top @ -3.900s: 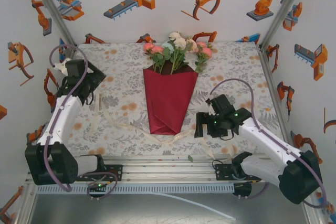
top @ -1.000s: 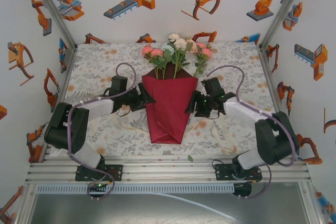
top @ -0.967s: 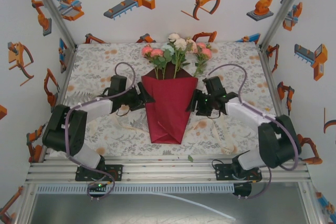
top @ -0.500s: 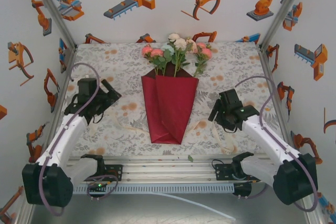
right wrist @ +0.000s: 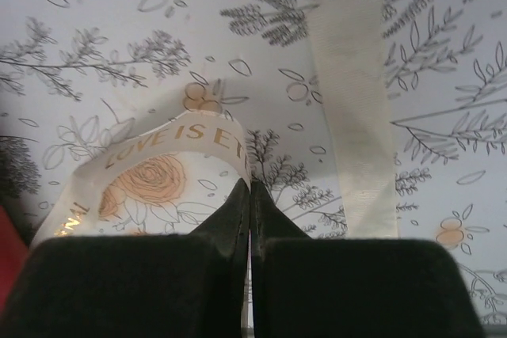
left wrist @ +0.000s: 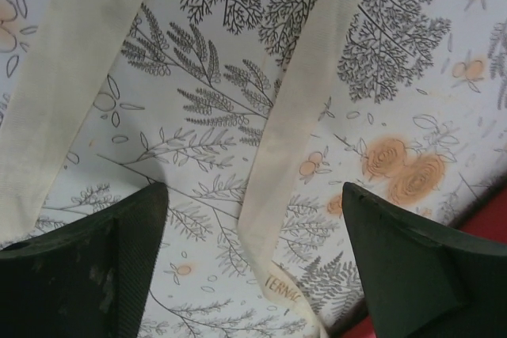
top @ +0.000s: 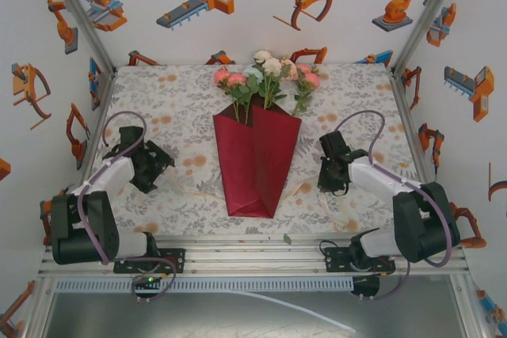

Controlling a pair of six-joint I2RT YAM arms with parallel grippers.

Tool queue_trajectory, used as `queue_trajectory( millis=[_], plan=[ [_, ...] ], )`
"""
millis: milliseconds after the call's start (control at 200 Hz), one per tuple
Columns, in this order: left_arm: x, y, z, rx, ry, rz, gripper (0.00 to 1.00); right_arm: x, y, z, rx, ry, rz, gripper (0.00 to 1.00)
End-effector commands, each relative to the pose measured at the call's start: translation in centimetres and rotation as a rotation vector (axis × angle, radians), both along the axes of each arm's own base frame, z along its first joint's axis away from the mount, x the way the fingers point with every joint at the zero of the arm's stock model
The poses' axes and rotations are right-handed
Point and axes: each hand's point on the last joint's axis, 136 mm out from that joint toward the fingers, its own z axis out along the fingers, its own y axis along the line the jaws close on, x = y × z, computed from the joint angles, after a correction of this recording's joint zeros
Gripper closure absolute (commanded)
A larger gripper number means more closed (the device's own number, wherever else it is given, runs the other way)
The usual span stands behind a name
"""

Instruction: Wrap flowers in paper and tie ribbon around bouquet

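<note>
A tablecloth (top: 182,93) printed with grey sprigs and orange blossoms covered the table from the near rail to the far wall. White walls (top: 238,37) closed the far, left and right sides, dotted with orange-and-grey pictures of robot arms and grippers (top: 198,1). Aluminium posts (top: 79,9) slanted up at the far corners. A slotted aluminium rail (top: 253,257) ran along the near edge, a white perforated strip (top: 238,283) just nearer.
</note>
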Motion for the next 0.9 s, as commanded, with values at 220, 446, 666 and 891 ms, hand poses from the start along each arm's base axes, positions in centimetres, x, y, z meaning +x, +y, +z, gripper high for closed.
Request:
queue_trajectory(
  millis=[220,446,666,891],
  plan=[
    [4.7,-1.5,-3.0,-0.093,-0.007,-0.027,1.0,9.7,1.7,5.3,0.123,-0.232,0.017,1.0],
    [12.1,1.8,0.6,-0.002,-0.149,0.056,1.0,18.5,1.2,6.3,0.164,-0.348,-0.023,1.0],
    [18.4,2.0,3.0,-0.059,-0.232,0.051,1.0,20.9,2.0,6.1,0.208,-0.337,0.008,0.82],
    [14.4,1.2,4.1,-0.04,-0.26,0.037,0.56,8.4,-0.6,4.1,0.169,-0.195,-0.035,0.47]
  ],
)
